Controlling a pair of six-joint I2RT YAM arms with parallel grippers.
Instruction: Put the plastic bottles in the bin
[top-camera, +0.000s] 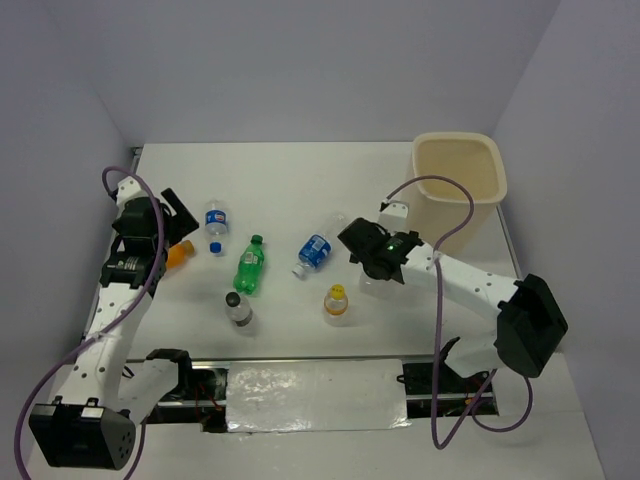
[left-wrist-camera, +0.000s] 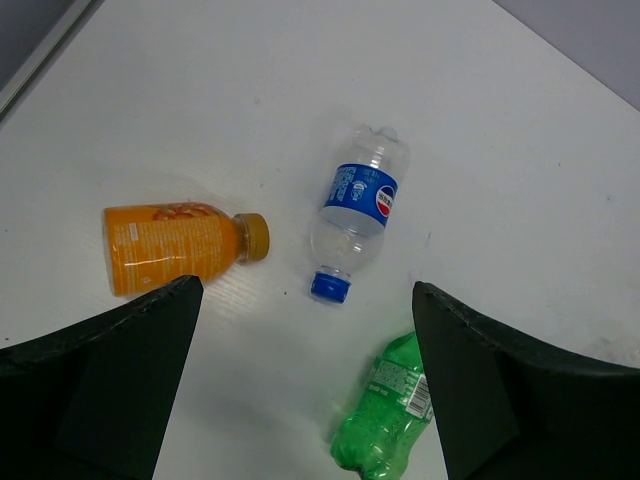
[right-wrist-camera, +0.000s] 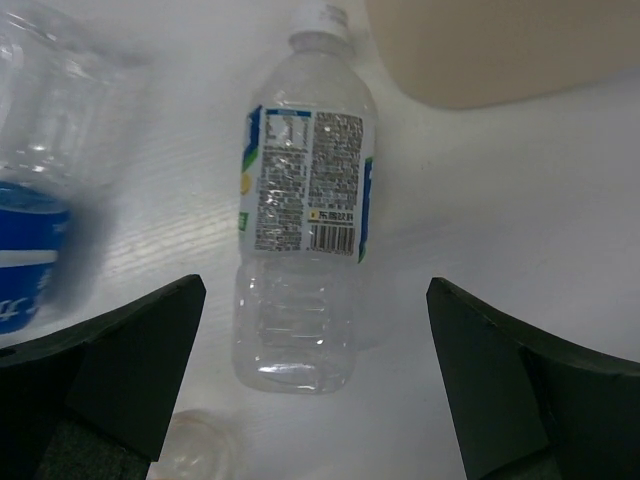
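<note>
1. Seven plastic bottles (top-camera: 250, 265) rest on the desk (top-camera: 300, 175), all outside the bin (top-camera: 462, 185), which stands at the far right corner.
2. The left tool (top-camera: 178, 215) hangs above the desk's left side with its fingers (left-wrist-camera: 110, 390) spread apart, gripping nothing.
3. Below it lie the orange bottle (left-wrist-camera: 170, 245), the blue-capped bottle (left-wrist-camera: 357, 210) and the green bottle (left-wrist-camera: 385, 425), each on its side and apart from the others.
4. The right tool (top-camera: 355, 240) hangs over the white-label bottle (right-wrist-camera: 300, 230), its fingers (right-wrist-camera: 120, 370) apart on either side and not touching it.
5. That bottle lies flat, its cap pointing toward the bin's wall.
6. The second blue-label bottle (top-camera: 315, 252) lies just beside it on the left.
7. The dark-capped bottle (top-camera: 238, 308) and the yellow-capped bottle (top-camera: 337, 301) stand upright nearer the arm bases.
</note>
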